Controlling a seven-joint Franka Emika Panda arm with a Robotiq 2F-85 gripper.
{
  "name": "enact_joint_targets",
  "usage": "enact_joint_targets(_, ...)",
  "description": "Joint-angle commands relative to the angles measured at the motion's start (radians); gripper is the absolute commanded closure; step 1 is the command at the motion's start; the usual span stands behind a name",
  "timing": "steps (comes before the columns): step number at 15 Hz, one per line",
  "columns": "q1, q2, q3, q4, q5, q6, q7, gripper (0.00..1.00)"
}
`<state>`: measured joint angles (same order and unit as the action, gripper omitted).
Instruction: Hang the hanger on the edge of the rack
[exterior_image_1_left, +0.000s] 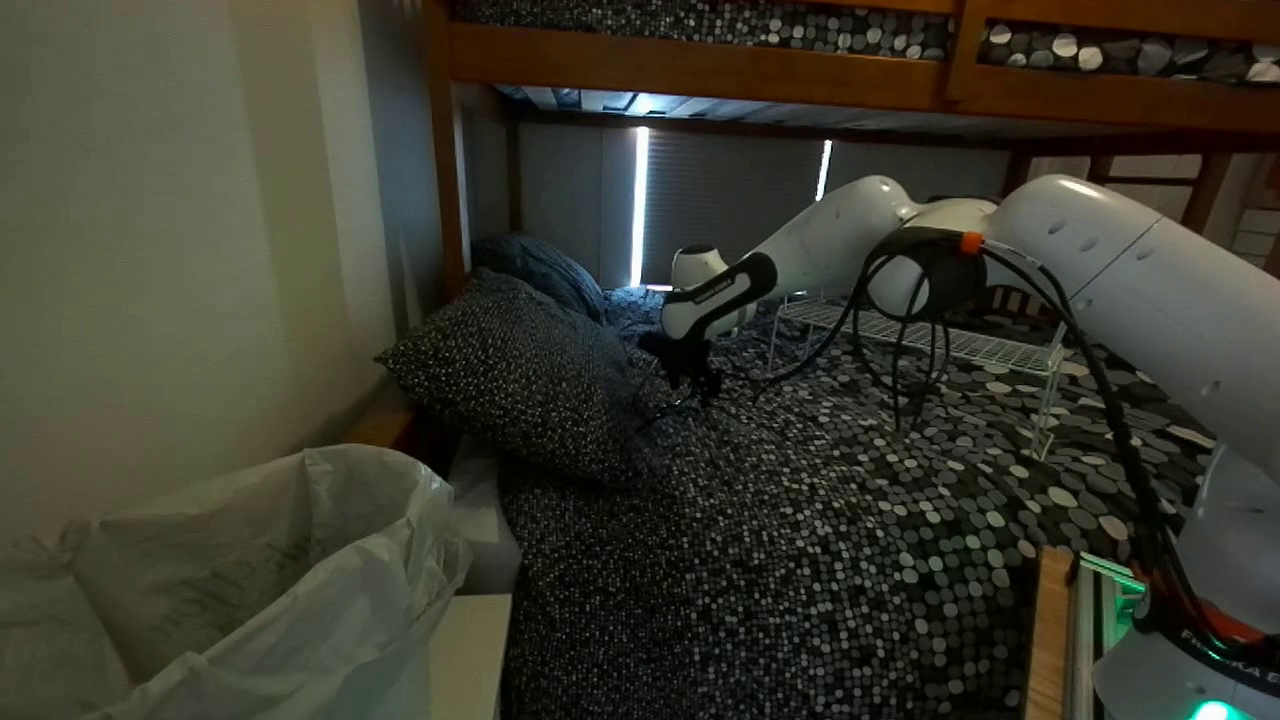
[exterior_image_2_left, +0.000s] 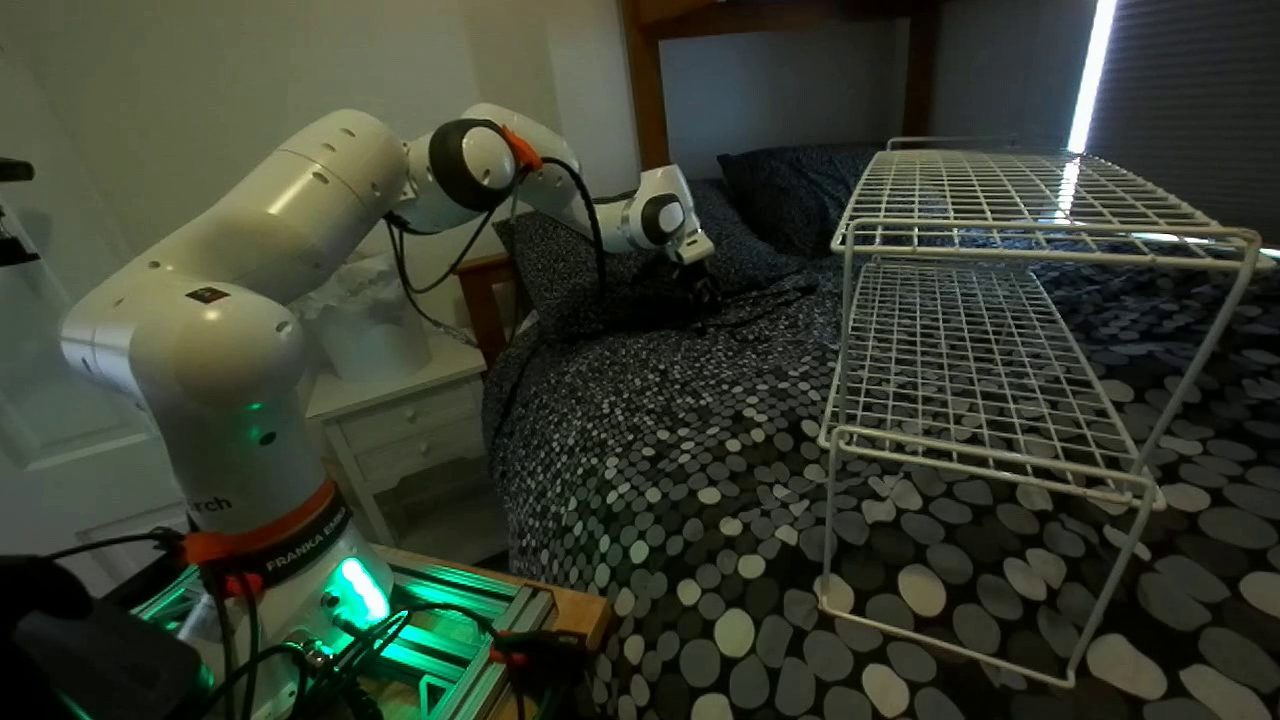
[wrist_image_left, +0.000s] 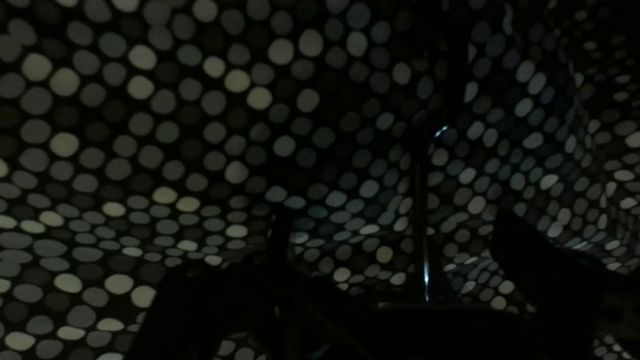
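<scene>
Got the white, glossy robot arm (exterior_image_1_left: 1130, 265) stretched over a dark bedspread with grey and white pebble spots (exterior_image_1_left: 780, 560), with the black two-fingered gripper (exterior_image_1_left: 692, 383) down low near a dark speckled pillow (exterior_image_1_left: 530, 375). Fingers are spread wide open, not pinching anything, though it's pretty murky, and in the wrist view they're only black silhouettes along the bottom. Pretty sure about spotting the small thin dark hanger (wrist_image_left: 425, 270) right there at the gripper, seen as a skinny upright rod with a couple of bright glints, rising from among those silhouettes. Not gripped, but can't say whether touching the bedspread. Can see the white rack of thin metal tubes (exterior_image_2_left: 1000, 256) off to the side in both exterior views, standing on the same bedspread, with two mesh shelves one above the other, well apart from the gripper. In an exterior view, partly blocked by the arm and some black cables (exterior_image_1_left: 1117, 420). Also got a brown wooden bunk-bed frame (exterior_image_1_left: 700, 65) overhead, a white nightstand with drawers (exterior_image_2_left: 415, 430) beside the bedspread, a white plastic-lined bin (exterior_image_2_left: 378, 345) on top of that, plus a green light (exterior_image_2_left: 362, 590) at the arm's base.
</scene>
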<state>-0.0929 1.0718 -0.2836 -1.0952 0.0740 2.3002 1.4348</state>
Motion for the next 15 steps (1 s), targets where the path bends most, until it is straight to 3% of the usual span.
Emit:
enact_joint_targets(1, -0.018, 0.08, 0.011, 0.107, -0.023, -0.004, 0.012, 0.0)
enact_joint_targets(2, -0.022, 0.092, 0.014, 0.121, -0.024, 0.007, 0.006, 0.0)
enact_joint_targets(3, -0.024, 0.102, 0.016, 0.133, -0.024, 0.007, 0.003, 0.09)
enact_joint_targets(4, -0.027, 0.111, 0.017, 0.148, -0.023, 0.002, 0.005, 0.26)
enact_joint_targets(13, -0.017, 0.119, -0.001, 0.181, -0.016, -0.051, 0.001, 0.96)
enact_joint_targets(15, -0.017, 0.107, 0.004, 0.176, -0.013, -0.078, -0.01, 1.0)
